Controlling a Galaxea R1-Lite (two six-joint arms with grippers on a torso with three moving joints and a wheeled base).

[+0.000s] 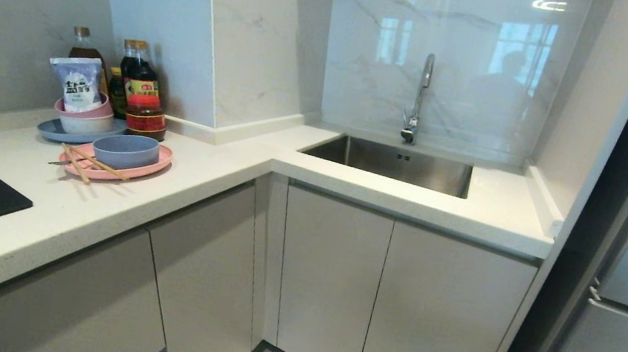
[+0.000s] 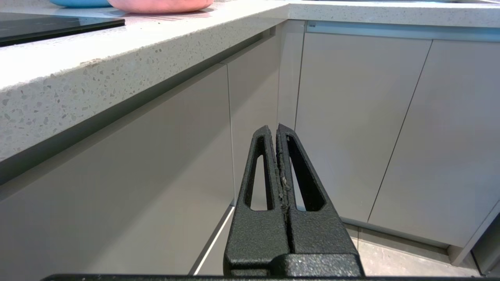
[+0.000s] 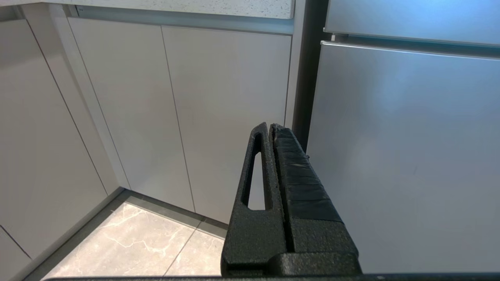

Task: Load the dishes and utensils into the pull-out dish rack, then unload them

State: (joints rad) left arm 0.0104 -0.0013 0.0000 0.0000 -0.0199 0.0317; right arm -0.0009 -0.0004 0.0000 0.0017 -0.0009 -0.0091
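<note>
Nearest to the cameras, both arms hang low in front of the cabinet fronts, well under the worktop. The left gripper [image 2: 276, 128] is clenched on nothing, its fingers pressed flat together and aimed at the corner where the two runs of doors meet. The right gripper [image 3: 270, 127] is likewise clamped tight and empty, pointing at the door [image 3: 226, 117] next to the steel fridge [image 3: 406, 148].

Above the left gripper and off to its left, on the worktop [image 1: 193, 182], lies the pink plate [image 1: 148, 165]; from the left wrist its rim [image 2: 160, 4] shows just over the counter edge. The pale-blue bowl [image 1: 126, 150] sits on the plate, and the wooden chopsticks [image 1: 86, 162] rest across its near-left rim, their long axis running slantwise along the counter. The fork is too small to make out.

Every door is closed, so the dish rack is not in view; which front hides it cannot be told. The left arm is plainly the nearer to the dishes. I judge that pulling out the rack comes first.

Farther back stand a blue-grey plate [image 1: 53, 130], stacked bowls [image 1: 85, 118], sauce bottles [image 1: 139, 86] and the sink [image 1: 398, 164].
</note>
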